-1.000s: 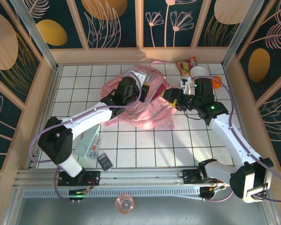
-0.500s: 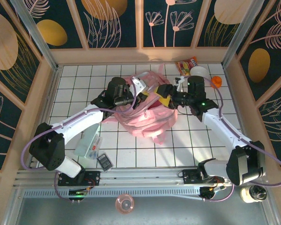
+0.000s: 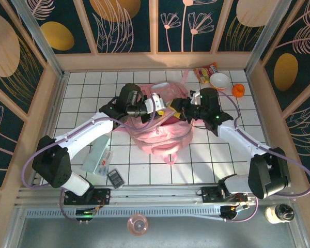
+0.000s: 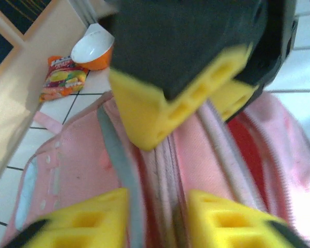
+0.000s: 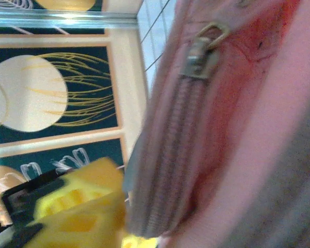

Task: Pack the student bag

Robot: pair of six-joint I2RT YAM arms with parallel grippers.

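Where the desk (image 3: 88,93) is viewed from above, the student bag (image 3: 163,135) lies slumped at its centre, upper rim toward 12 o'clock. My left fingers (image 3: 156,103) stand at the bag's 11 o'clock edge. My right fingers (image 3: 179,107) stand at its 1 o'clock edge. The two sets of tips face each other across the rim, close together.

1. Left fingers: parted to a narrow gap. In the left wrist view, the bag's zipped rim and a grey strip run through this gap toward 12 o'clock. The fabric lies between the yellow pads and looks unpinched.

2. Right fingers: drawn narrow and closing on the bag's rim. In the left wrist view, a pale band of the rim rises into them at 12 o'clock. In the right wrist view, the zip track runs down beside one yellow pad, with the zip pull well away from it.

3. Surroundings: a snack packet (image 3: 205,71) and a white bowl (image 3: 220,80) sit at 1 o'clock of the bag, apart from it. A clear case (image 3: 97,157) and a calculator (image 3: 115,178) lie at 8 o'clock.
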